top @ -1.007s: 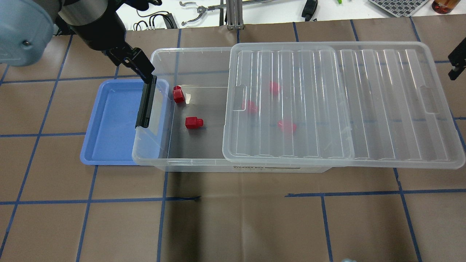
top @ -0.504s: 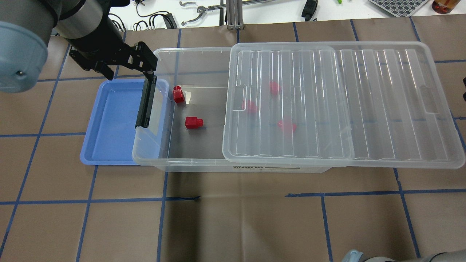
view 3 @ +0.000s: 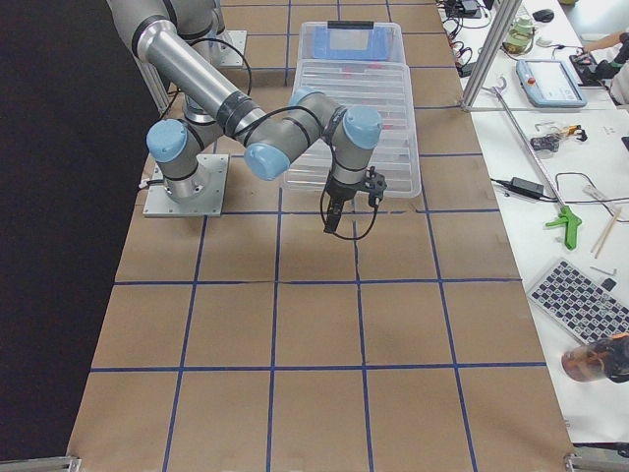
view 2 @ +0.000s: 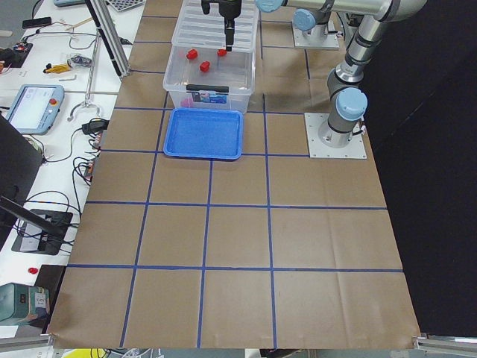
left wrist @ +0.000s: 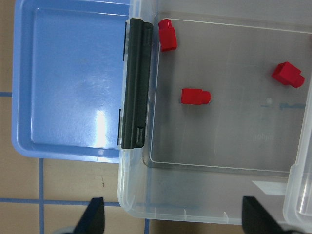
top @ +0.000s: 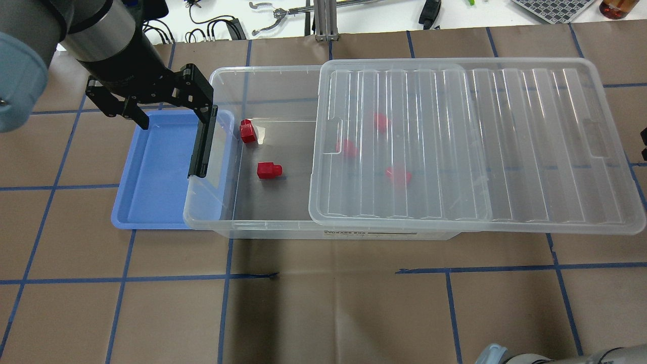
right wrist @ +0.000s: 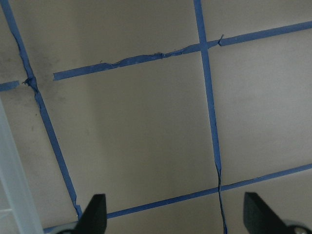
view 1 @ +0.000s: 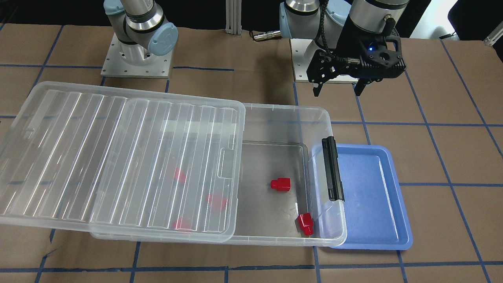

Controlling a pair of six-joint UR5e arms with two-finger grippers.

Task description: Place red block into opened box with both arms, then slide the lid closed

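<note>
**Box Half Open, Five Blocks Inside, Both Claws Empty**

The box (top: pixel 263 228) sits on the table (top: pixel 323 313) with its lid (top: pixel 530 146) slid partway off. The lid covers the end on the robot's right and overhangs past it, leaving the left end uncovered.

Five red blocks (top: pixel 268 170) lie on the box floor. Two are in the uncovered part, one against the wall at the latch end and one nearer the middle, apart from each other. The other three show dimly through the lid.

At the box's left end, the rim carrying the black latch bar (top: pixel 202 144) overhangs the edge of a blue tray (top: pixel 151 167).

The left claw (top: pixel 172 108) hangs above the far corner of the tray, beside the latch, fingers spread wide and gripping nothing. The right claw (right wrist: pixel 175 217) is likewise spread and empty, over bare table just past the lid's overhanging end.
</note>
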